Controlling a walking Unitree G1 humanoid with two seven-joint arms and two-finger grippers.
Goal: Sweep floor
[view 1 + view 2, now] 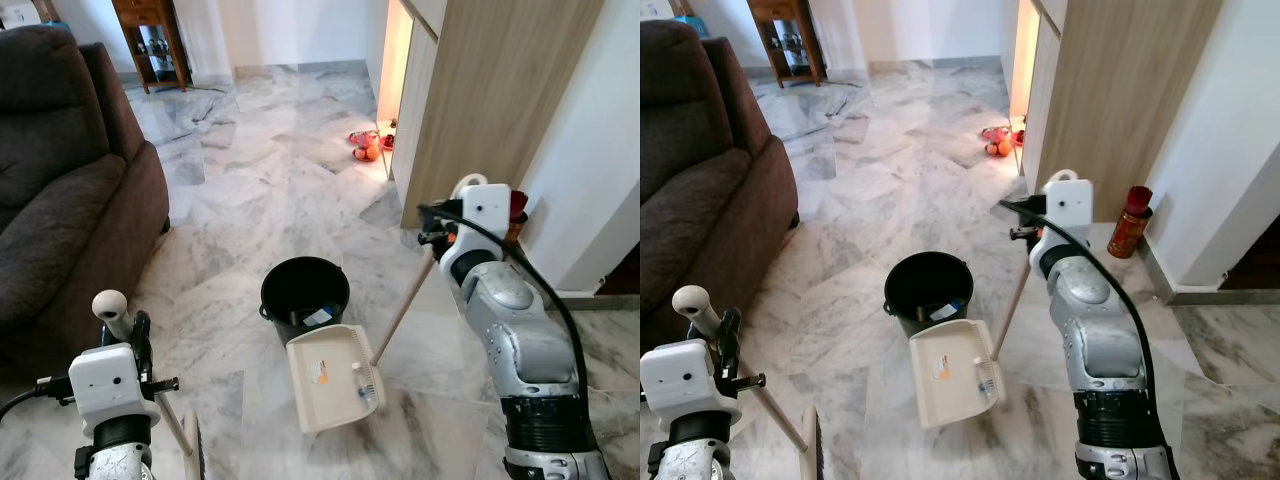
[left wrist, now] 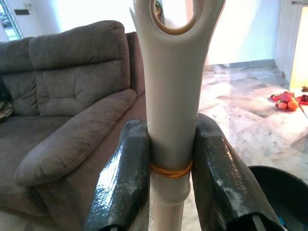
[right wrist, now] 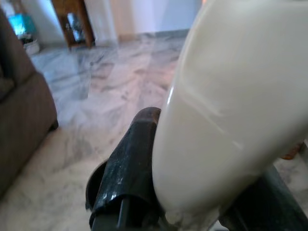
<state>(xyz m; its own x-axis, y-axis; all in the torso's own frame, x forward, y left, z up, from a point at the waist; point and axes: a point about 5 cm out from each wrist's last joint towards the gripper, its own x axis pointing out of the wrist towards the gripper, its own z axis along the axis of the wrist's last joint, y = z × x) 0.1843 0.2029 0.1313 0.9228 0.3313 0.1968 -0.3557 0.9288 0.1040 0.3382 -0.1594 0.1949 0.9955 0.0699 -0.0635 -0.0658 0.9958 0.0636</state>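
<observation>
Marble floor (image 1: 270,190), sofa (image 1: 60,190) alongside.

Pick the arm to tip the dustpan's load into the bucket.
Right. The right gripper is shut on the dustpan handle, and the dustpan sits against the bucket. The left gripper is shut on the broom.

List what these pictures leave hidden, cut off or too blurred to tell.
- Broom head: cut off by the bottom edge of the left eye view, to the right of the left gripper.
- Bucket contents: only a pale scrap shows; the dustpan covers its near rim.
- Small items on the dustpan: too small to identify.
- Right gripper: the right wrist view is blurred, and the dustpan handle hides the far finger.
</observation>
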